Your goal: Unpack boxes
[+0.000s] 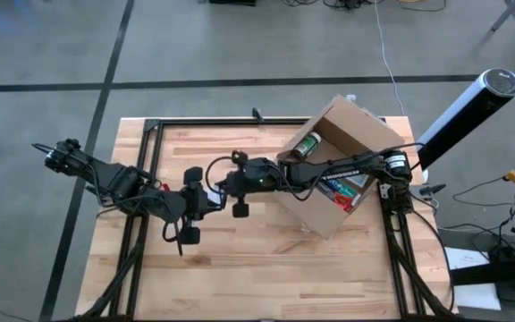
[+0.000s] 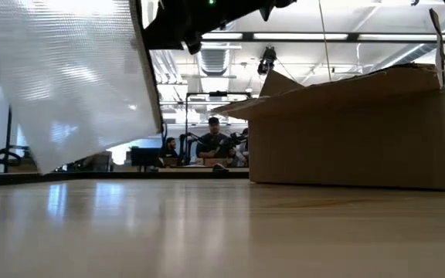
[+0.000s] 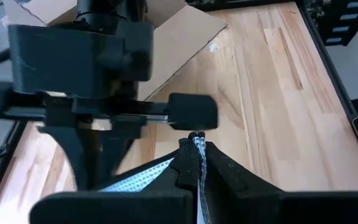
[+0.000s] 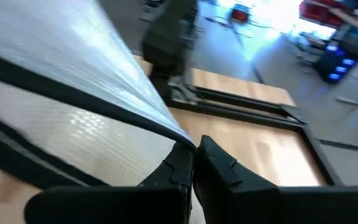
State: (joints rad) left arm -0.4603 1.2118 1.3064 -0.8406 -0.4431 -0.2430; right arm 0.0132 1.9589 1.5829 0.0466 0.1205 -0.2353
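The brown cardboard box (image 1: 342, 165) stands open on the table's right part, with a green bottle (image 1: 307, 145) and red items (image 1: 342, 190) inside. In the low view the box (image 2: 354, 131) rests flat on its bottom. A translucent grey-white pouch (image 2: 60, 77) hangs above the table's middle, between my two grippers. My left gripper (image 3: 197, 140) comes in from the left and is shut on it. My right gripper (image 4: 194, 149) reaches over the box from the right and is shut on the pouch (image 4: 73, 93) too. In the high view the two grippers meet near the pouch (image 1: 213, 192). My left gripper pinches an edge of the pouch (image 3: 197, 149) between its two fingers, slanting down from the table's left. The pouch is seen edge-on there and is lifted clear of the table. My right gripper pinches the pouch at a corner of its edge (image 4: 180, 135) between its two fingers, coming nearly level from the table's right. The sheet spreads away from the fingers, tilted, clear of the table.
A black metal frame (image 1: 150, 134) runs along the table's left and far sides. A white and black cylinder (image 1: 468, 107) stands off the table's right far corner. The box's flap (image 3: 173, 37) lies open toward the middle. People sit in the room behind (image 2: 215, 143).
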